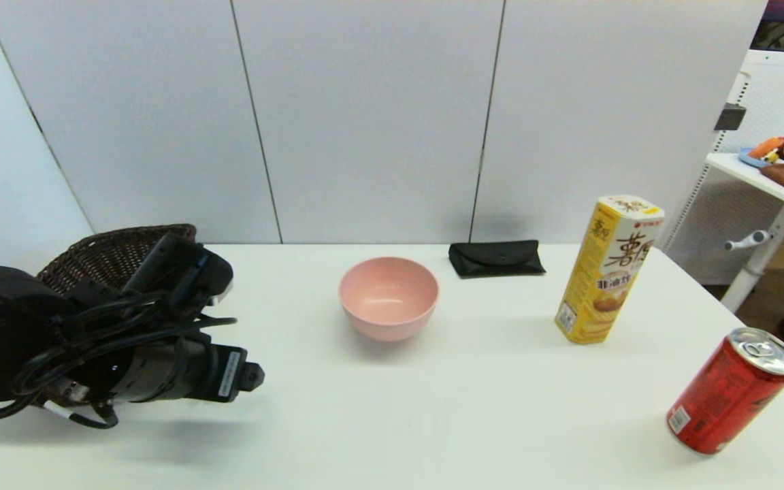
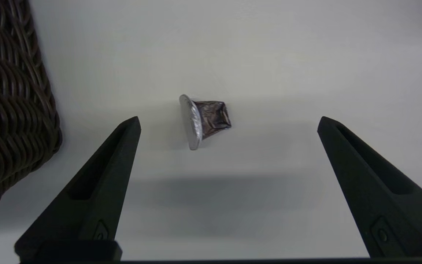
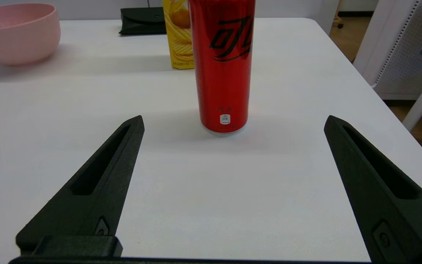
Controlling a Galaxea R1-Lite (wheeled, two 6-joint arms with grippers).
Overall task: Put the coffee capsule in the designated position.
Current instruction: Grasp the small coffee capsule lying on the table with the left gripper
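— Where is the coffee capsule [image 2: 205, 120] right now?

— It lies on its side on the white table [image 2: 269, 55], with its silver rim turned toward the brown basket [image 2: 9, 110]. The basket is near it but they do not touch.

— Is anything holding it?

— No. The left gripper [image 2: 228, 123] hangs over it with its two black fingers [image 2: 101, 176] spread wide apart. The capsule sits between the fingertips and a bit past them, and neither finger touches it.

— Can you see the capsule from up high?

— No, the left arm [image 1: 126, 340] covers that spot. The arm is at the left side of the table, just in front of the basket.

— And the other arm?

— The right gripper [image 3: 234, 123] waits at the right side of the table. Its fingers are wide open too and hold nothing. A red can [image 3: 222, 66] stands just ahead of it.

— What else is on the table?

— A pink bowl [image 1: 388, 298] stands in the middle. A flat black pouch [image 1: 496, 258] lies behind it by the wall. A tall yellow snack box [image 1: 608, 269] stands to the right of the bowl, between the pouch and the can. The bare white table in front of the bowl has no mark on it
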